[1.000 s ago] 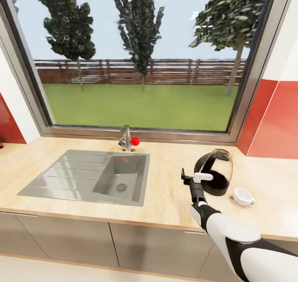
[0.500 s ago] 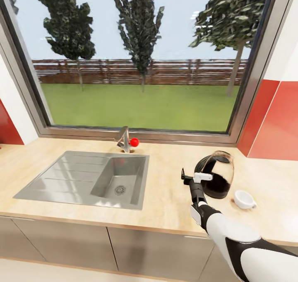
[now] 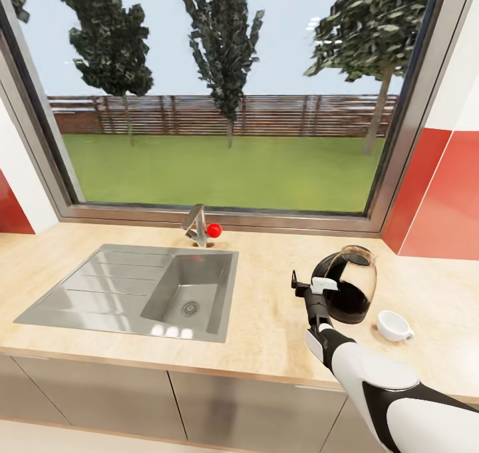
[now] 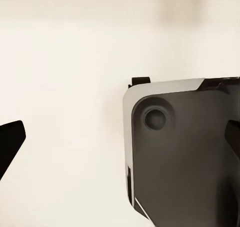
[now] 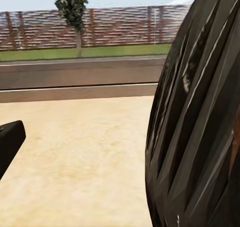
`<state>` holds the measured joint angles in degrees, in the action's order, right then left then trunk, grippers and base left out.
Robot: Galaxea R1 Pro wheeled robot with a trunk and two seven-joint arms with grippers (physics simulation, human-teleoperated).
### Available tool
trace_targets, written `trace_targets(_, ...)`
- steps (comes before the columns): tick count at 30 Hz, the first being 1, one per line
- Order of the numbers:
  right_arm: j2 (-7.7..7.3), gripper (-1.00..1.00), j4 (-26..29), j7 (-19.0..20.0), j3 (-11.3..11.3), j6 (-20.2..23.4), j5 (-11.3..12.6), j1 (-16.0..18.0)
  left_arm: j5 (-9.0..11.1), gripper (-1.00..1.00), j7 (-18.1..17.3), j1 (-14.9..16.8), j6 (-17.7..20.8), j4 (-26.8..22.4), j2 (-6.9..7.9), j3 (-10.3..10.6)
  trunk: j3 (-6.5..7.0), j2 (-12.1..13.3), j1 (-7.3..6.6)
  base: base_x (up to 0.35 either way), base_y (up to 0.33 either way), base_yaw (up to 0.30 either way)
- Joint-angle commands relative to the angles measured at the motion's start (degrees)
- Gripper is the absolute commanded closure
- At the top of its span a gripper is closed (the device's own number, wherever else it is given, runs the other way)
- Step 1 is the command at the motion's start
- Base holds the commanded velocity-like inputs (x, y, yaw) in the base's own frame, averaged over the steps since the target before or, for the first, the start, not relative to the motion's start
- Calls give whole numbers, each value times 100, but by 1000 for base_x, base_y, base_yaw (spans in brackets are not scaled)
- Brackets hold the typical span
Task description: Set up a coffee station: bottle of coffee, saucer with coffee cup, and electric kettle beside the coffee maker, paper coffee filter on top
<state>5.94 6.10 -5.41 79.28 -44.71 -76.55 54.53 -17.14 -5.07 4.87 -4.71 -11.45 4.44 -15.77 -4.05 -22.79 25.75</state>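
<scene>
Countertop (image 3: 266, 320) | right end effector (image 3: 310, 285) open beside kettle | cup (image 3: 394, 324) near

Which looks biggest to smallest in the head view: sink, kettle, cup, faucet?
1. sink, by far the largest.
2. kettle.
3 and 4. faucet and cup look about alike; the faucet sits farther from the camera, so I would not rank them.

A pale wood-grain surface (image 3: 266, 333) carried an inset steel sink (image 3: 126, 293) with a faucet (image 3: 197, 225) behind it. A wide window (image 3: 219, 100) showed lawn, trees and a fence; red wall panels (image 3: 442, 200) flanked it. Grey cabinet fronts (image 3: 199, 406) ran below.
</scene>
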Motion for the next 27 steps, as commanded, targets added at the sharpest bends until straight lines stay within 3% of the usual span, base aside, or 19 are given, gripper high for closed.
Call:
trace_targets(1, 4, -100, 6, -57, 5, -2, -61, 3, -53, -100, -29, 5, -21, 3, -2, -49, -13, -13, 3, 1, -1, 0)
trace_targets(7, 4, -100, 6, -61, 6, -2, -61, 3, -53, -100, -29, 5, -21, 3, 4, -49, -13, -13, 3, 0, 0, 0)
trace_targets(8, 5, 100, 3, -59, 4, 1, -61, 3, -53, -100, -29, 5, -21, 3, 4, -49, -13, -13, 3, 0, 0, 0)
trace_targets(27, 4, 100, 6, -58, 13, -2, -44, 1, -53, -100, -29, 5, -21, 3, -4, -49, -13, -13, 3, 0, 0, 0)
